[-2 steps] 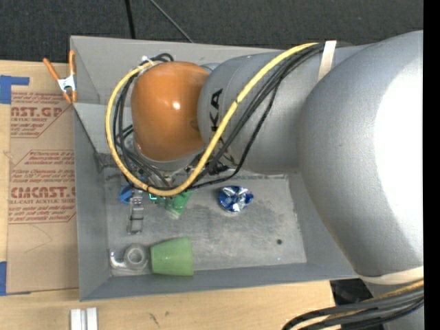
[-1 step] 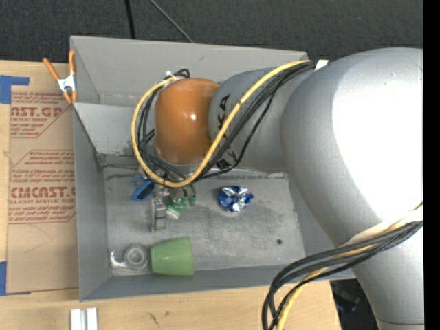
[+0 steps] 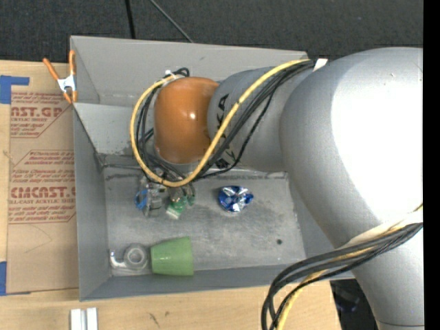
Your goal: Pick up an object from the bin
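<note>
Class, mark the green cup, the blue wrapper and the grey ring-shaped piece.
green cup (image 3: 172, 256): camera view, its side wall.
blue wrapper (image 3: 234, 199): camera view, its crumpled middle.
grey ring-shaped piece (image 3: 135, 257): camera view, its round end.

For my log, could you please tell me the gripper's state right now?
Gripper: cannot be told; it is down near the bin floor, left of a crumpled blue-and-white thing.

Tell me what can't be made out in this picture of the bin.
Camera view:
- Whatever lies under the gripper: hidden by the orange cover and cables.
- The bin's right side: covered by the arm.
- The blue and white thing on the floor: too crumpled to name.
- The clear thing beside the green cup: too small to identify.
</note>
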`<state>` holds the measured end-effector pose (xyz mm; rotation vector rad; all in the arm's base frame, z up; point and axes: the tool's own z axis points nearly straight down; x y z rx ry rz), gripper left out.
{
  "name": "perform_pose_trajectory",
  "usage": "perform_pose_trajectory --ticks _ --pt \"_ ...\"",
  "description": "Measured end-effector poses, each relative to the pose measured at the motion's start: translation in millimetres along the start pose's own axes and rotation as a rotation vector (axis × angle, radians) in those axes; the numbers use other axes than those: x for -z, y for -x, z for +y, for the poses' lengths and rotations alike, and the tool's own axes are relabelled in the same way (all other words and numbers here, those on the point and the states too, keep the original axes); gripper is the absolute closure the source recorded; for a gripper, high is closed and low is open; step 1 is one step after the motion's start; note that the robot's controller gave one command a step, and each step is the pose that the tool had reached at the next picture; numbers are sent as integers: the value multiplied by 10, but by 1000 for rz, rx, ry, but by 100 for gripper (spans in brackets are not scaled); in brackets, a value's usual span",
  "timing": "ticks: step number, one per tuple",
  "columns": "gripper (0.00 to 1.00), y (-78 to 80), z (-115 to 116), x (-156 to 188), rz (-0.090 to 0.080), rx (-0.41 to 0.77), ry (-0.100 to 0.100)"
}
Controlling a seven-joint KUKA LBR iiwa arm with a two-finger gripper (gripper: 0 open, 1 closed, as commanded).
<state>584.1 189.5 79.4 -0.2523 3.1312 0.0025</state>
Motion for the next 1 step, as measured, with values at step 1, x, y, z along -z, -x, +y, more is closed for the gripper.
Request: perform_pose_trajectory --ticks 1 --pt "100 -175 51 1428 -10 29 0"
